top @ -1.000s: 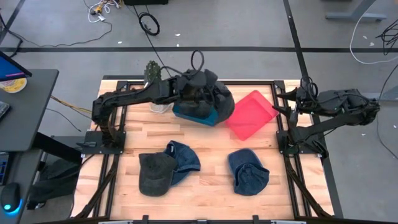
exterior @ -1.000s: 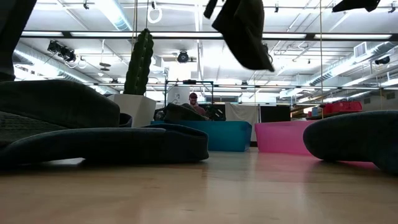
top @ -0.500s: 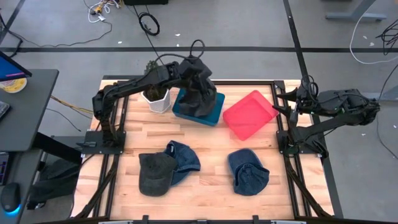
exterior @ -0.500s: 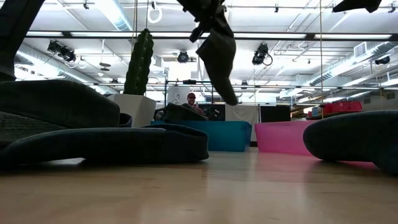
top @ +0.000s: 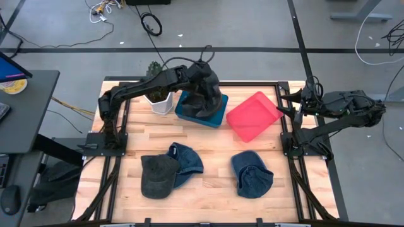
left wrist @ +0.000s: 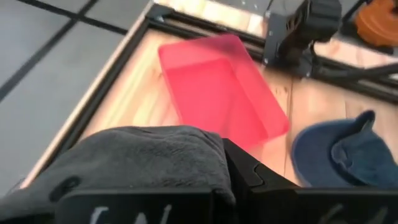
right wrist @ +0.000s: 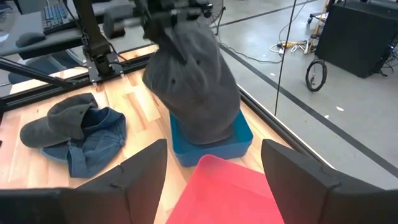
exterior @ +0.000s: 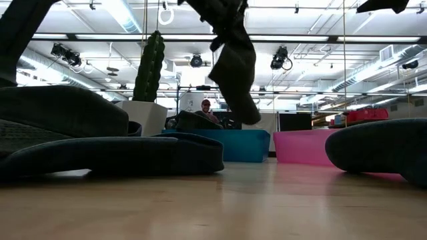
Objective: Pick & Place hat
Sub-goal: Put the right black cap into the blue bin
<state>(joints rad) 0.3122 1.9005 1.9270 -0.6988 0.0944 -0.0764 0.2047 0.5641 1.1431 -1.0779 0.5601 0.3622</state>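
A dark grey cap [top: 203, 88] hangs over a teal-blue bin [top: 213, 116] at upper centre; right of it a red tray [top: 254, 116] (pink-tinted in the low view); lower left, a charcoal cap [top: 157, 175] overlaps a denim-blue cap [top: 188, 157]; lower right, another navy denim cap [top: 252, 173]; a white pot [top: 160, 104] holds a green cactus [exterior: 149, 65]; the pale wooden table [top: 213, 189] has black framing.

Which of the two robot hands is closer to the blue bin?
Left. The left gripper hangs right above the blue bin, holding a dark grey hat over it. The right gripper waits at the table's right edge, beyond the red tray.
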